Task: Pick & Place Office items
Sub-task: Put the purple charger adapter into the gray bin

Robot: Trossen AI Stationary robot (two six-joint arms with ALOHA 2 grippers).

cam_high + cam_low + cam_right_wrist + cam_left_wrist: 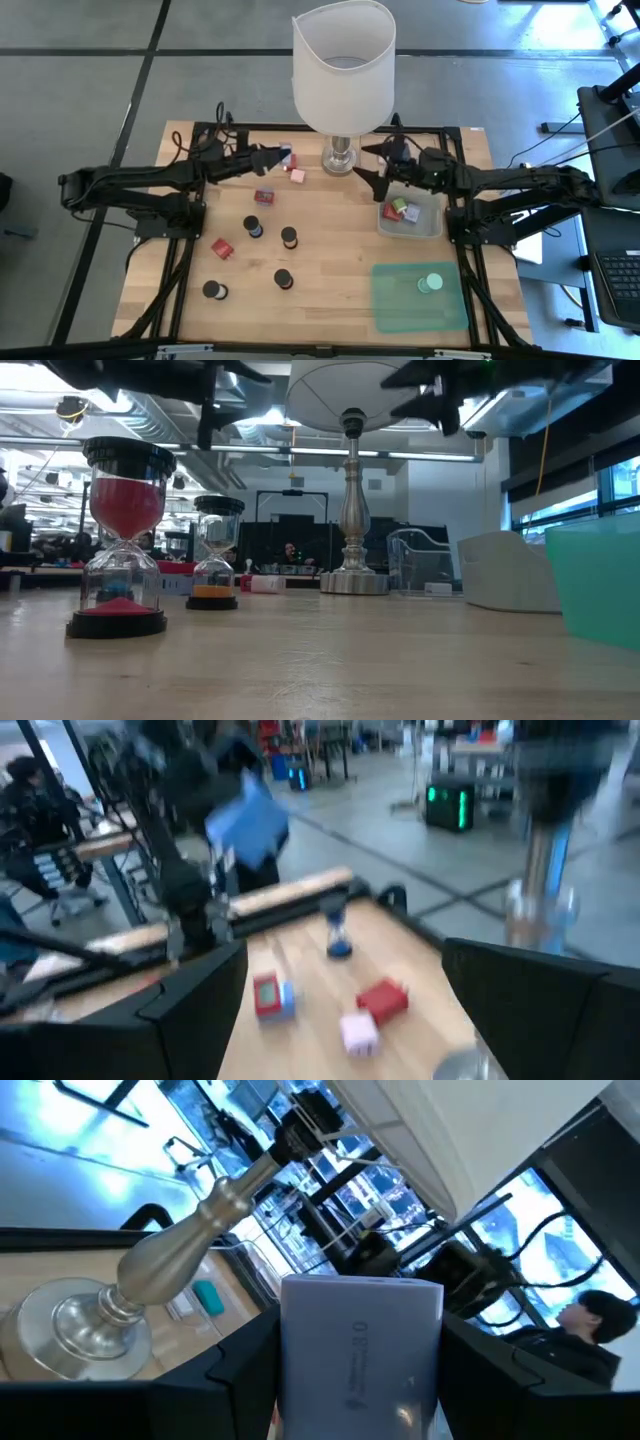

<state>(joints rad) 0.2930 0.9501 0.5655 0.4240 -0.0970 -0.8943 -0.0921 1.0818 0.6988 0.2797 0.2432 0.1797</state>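
Observation:
My left gripper [281, 156] hovers left of the lamp base, shut on a blue block [360, 1342] that also shows in the right wrist view [248, 820]. My right gripper [374, 163] hangs open right of the lamp base, holding nothing. On the table lie a pink block [297, 176], a red-and-blue block [264, 195] and a red block [221, 247]. Several black-capped sand timers [253, 226] stand upright on their bases; two show in the low view [117, 540]. A mint-green-capped sand timer stands in the green bin [395, 305]. My left gripper pinches the blue block by two opposite sides [292, 1350] between its two fingers. The fingers lie about level and point toward the table's right, at the lamp. The block is lifted clear of the table, its free end sticking out past the fingertips.
The tall lamp [343, 70] stands at the table's far middle on its metal base [340, 157], between the two grippers. A grey tray [428, 226] with small red and green blocks sits under the right arm. People sit in the room beyond the table.

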